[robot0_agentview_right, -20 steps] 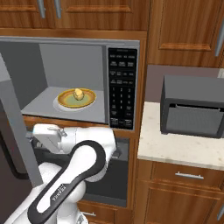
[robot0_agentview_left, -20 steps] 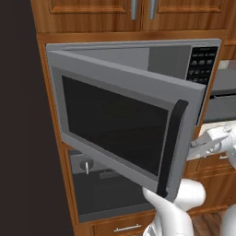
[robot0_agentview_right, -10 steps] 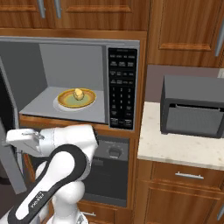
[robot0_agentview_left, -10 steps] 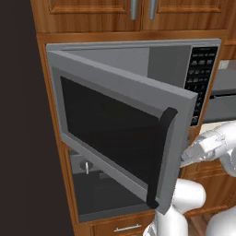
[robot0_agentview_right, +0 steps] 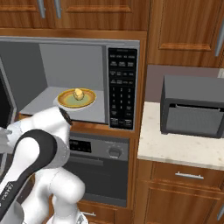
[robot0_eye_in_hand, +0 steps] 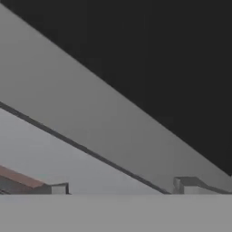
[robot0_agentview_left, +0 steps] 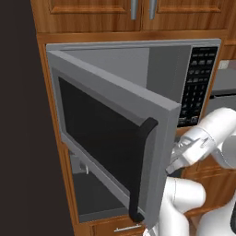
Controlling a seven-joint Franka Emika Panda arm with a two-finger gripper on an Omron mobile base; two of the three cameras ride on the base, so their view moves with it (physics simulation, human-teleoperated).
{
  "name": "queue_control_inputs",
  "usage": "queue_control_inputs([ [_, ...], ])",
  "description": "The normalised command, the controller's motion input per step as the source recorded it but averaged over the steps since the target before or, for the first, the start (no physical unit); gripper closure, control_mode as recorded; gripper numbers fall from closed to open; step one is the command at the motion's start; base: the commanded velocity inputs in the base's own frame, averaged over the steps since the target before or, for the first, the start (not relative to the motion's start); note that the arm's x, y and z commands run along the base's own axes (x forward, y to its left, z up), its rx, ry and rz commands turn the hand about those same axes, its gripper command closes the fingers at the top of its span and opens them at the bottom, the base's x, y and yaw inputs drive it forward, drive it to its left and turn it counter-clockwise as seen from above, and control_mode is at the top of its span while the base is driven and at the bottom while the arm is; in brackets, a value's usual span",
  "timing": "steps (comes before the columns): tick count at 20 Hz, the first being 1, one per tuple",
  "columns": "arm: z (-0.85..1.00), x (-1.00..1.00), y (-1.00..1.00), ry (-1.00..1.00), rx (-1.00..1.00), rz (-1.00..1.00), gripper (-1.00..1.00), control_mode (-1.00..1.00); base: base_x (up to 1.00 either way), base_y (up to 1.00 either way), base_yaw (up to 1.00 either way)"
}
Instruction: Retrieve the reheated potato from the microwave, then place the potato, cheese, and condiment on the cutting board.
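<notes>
The microwave [robot0_agentview_right: 87, 83] stands with its door [robot0_agentview_left: 115, 138] swung partly out; the potato [robot0_agentview_right: 78, 93] sits on a plate [robot0_agentview_right: 65, 101] at centre-left of the right base view, inside the cavity. The gripper [robot0_agentview_left: 177, 159], at right of the left base view, sits just behind the door's free edge; whether its jaws are spread or closed cannot be told. Judged from this, the potato lies inward of and above the gripper, so the reach must clear the door edge first.
</notes>
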Motion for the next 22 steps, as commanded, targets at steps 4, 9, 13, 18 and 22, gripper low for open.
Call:
queue_control_inputs([
  [4,-0.15,-0.31,0.75,-0.05,0.02,-0.12,-1.0,-1.0,0.0,0.0,0.0],
  [9,-0.27,-0.25,0.65,-0.01,0.13,-0.21,-1.0,-1.0,0.0,0.0,0.0],
  [13,-0.28,-0.25,0.62,-0.04,0.19,-0.23,-1.0,-1.0,0.0,0.0,0.0],
  [18,-0.26,-0.13,0.57,-0.14,0.27,-0.29,-1.0,-1.0,0.0,0.0,0.0],
  [22,-0.33,-0.03,0.55,-0.13,0.36,-0.28,-1.0,-1.0,0.0,0.0,0.0],
])
